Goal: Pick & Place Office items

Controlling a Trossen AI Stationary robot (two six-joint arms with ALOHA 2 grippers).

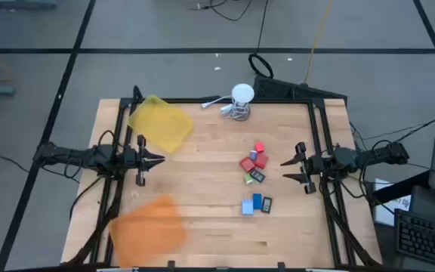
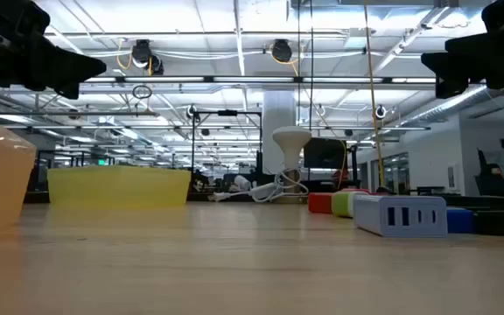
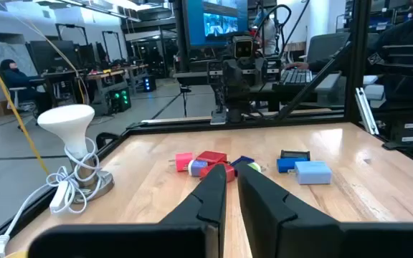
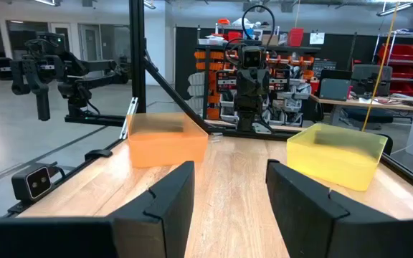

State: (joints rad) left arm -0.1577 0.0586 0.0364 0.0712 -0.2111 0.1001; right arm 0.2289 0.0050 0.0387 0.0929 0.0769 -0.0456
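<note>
The office items are small blocky pieces in two clusters on the table's right half: red, dark and green ones (image 1: 254,164), and blue, light blue and dark ones (image 1: 256,204) nearer the near edge. The left wrist view shows them too (image 3: 206,163), (image 3: 303,167). My left gripper (image 1: 159,159) hovers over the left side between the trays, its fingers nearly together and holding nothing. My right gripper (image 1: 287,169) hovers at the right side, open, a little to the right of the red cluster. In the low view the nearest pieces (image 2: 399,214) rest flat on the wood.
A yellow tray (image 1: 159,123) sits at the far left and an orange tray (image 1: 147,223) at the near left. A white round object with a coiled cable (image 1: 240,100) stands at the far edge. Black frame rails (image 1: 319,128) run along both sides.
</note>
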